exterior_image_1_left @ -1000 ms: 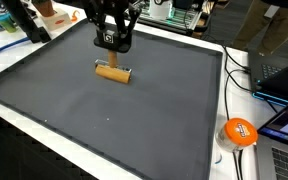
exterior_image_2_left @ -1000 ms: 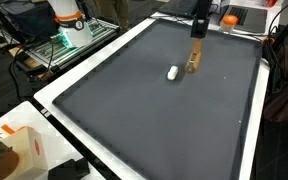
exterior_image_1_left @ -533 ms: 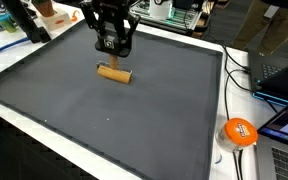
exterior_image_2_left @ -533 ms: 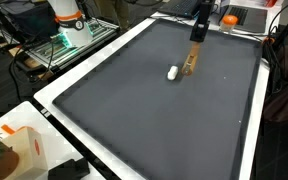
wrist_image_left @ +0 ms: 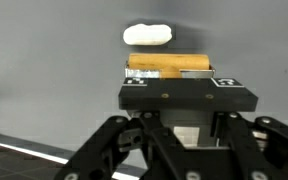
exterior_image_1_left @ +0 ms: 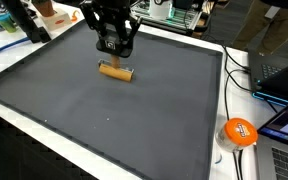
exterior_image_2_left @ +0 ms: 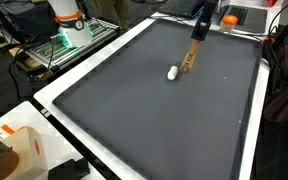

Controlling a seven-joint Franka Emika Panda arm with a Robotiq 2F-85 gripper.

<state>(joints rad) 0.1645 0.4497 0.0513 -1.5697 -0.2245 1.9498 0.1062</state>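
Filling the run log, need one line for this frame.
fingers: shut on wooden cylinder | white oval piece: on grey mat beside cylinder, not touching

A white-edged tabletop [exterior_image_1_left: 221,100] covered by a dark grey mat [exterior_image_1_left: 104,120], with laptops [exterior_image_1_left: 284,78] and cables [exterior_image_1_left: 237,75] beside one edge and a wire shelf [exterior_image_2_left: 56,52] beyond another, evenly lit indoors.

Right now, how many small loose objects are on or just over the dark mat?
2. A brown cylinder is gripped in the shut end effector; a white oval piece lies on the mat beside it. The arm may hide others.
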